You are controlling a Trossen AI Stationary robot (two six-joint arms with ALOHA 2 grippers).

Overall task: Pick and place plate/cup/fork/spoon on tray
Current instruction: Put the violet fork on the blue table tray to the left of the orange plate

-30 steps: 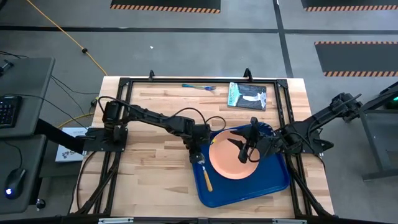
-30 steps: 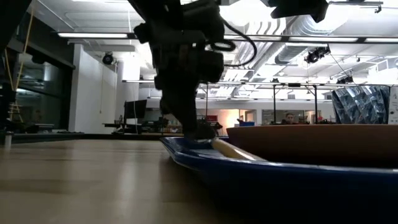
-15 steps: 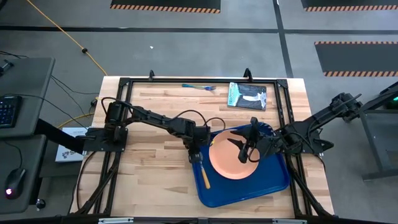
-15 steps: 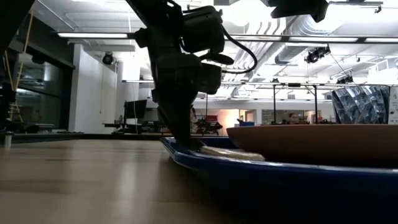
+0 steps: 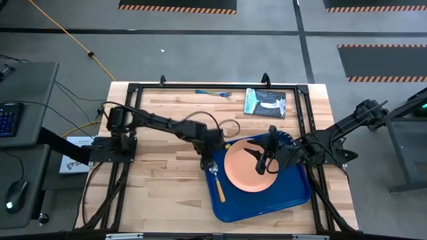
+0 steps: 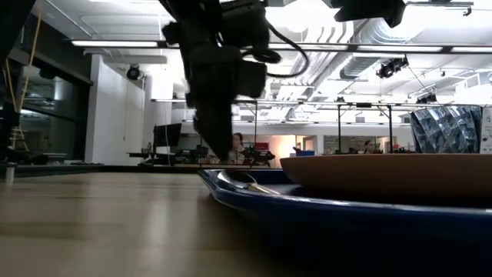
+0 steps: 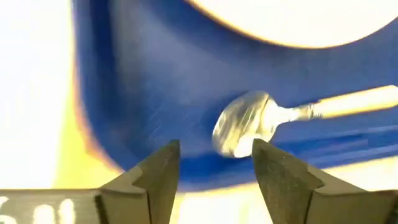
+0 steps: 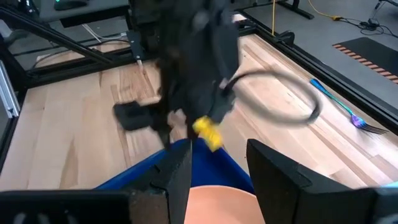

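Note:
The blue tray lies on the table's near right part. On it rest the peach plate and, along its left side, the spoon with its orange handle and silvery bowl. My left gripper stands open just above the spoon's bowl, clear of it. My right gripper hangs open over the plate, holding nothing. The blue-handled fork lies flat by the table's far edge. A clear cup shows at the tray's far right corner.
A small dark book lies at the far right of the table, next to the fork. The black frame rails run along the table's edges. Bare wood lies left of the tray.
My left gripper has opened and let go of the spoon, then risen a little above the tray's left rim. The spoon's handle, which stood tilted up in the fingers, has dropped flat onto the tray. My right arm has kept still.

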